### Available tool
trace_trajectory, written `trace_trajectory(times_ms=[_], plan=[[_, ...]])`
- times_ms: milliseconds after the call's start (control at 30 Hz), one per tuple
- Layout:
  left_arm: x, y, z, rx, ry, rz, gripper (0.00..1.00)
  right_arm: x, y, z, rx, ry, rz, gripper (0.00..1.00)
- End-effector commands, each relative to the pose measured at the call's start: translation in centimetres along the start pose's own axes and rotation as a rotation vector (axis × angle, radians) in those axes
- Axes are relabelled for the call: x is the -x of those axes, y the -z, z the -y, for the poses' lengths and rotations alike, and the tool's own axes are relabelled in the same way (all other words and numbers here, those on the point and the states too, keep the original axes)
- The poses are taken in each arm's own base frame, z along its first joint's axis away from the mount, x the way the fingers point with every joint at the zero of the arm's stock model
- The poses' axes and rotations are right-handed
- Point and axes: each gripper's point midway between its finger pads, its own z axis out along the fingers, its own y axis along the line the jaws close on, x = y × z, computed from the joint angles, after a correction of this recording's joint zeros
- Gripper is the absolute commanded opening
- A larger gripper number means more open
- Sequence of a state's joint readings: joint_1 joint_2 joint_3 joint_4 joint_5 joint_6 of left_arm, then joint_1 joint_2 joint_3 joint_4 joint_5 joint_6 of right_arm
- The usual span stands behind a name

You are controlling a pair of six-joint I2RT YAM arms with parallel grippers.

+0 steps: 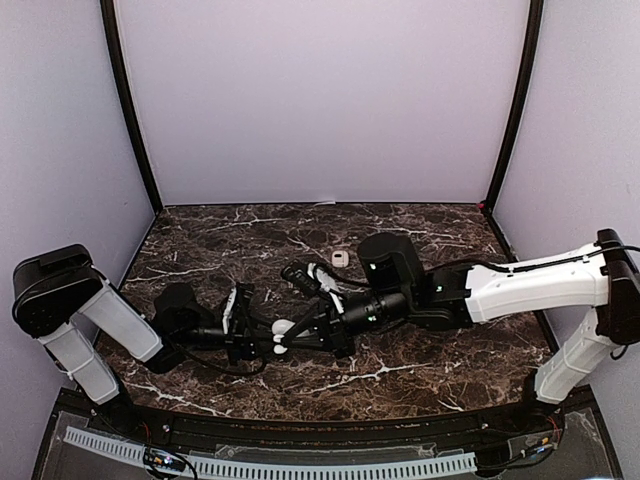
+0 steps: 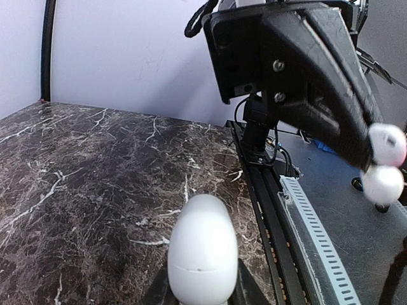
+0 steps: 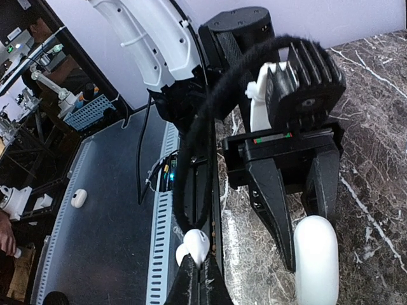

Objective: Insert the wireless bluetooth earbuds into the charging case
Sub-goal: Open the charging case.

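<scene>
Left side: the left gripper (image 3: 307,240) is closed on a smooth white egg-shaped plastic charging case (image 2: 202,251), held over the dark marble table (image 1: 420,360).
Right side: the right gripper (image 3: 194,262) is pinched shut on one tiny shiny white plastic earbud (image 3: 196,243).
Where: the earbud is held just beside the case, not touching it, near the front edge and left of the middle.
Case: only a thin seam is seen; no open pocket is shown.
Good way: the case should be kept steady and probably opened first. Then the earbud should be lined up and eased in slowly.
Watch out: the earbud could be dropped if it is pushed in crooked.

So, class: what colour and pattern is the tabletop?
It's a dark brown marble tabletop with white veining; clearest in the left wrist view.
</scene>
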State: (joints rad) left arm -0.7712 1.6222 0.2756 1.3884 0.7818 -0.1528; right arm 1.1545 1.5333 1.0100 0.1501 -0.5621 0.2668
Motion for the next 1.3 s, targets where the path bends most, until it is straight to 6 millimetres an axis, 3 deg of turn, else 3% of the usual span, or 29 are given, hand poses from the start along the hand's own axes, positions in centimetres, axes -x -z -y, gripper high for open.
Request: trace_trajectory(times_ms=[0, 400, 700, 1067, 1267], plan=[[0.8, -0.1, 1.0, -0.069, -0.031, 0.007, 0.04, 0.0, -1.3, 1.2, -0.043, 0.071, -0.007, 0.0], [0.8, 0.0, 1.9, -0.125, -0.051, 0.011, 0.04, -1.0, -0.8, 4.5, -0.209, 0.054, -0.05, 0.0], [0.7, -0.1, 2.4, -0.156, -0.048, 0.014, 0.04, -1.3, 1.5, 6.7, -0.348, 0.06, -0.058, 0.0], [0.6, -0.1, 2.9, -0.195, -0.025, 0.007, 0.04, -1.4, 2.7, 8.1, -0.418, 0.067, -0.074, 0.0], [0.4, -0.5, 2.5, -0.197, 0.019, -0.011, 0.04, -0.5, 3.5, 7.4, -0.419, 0.116, -0.053, 0.0]])
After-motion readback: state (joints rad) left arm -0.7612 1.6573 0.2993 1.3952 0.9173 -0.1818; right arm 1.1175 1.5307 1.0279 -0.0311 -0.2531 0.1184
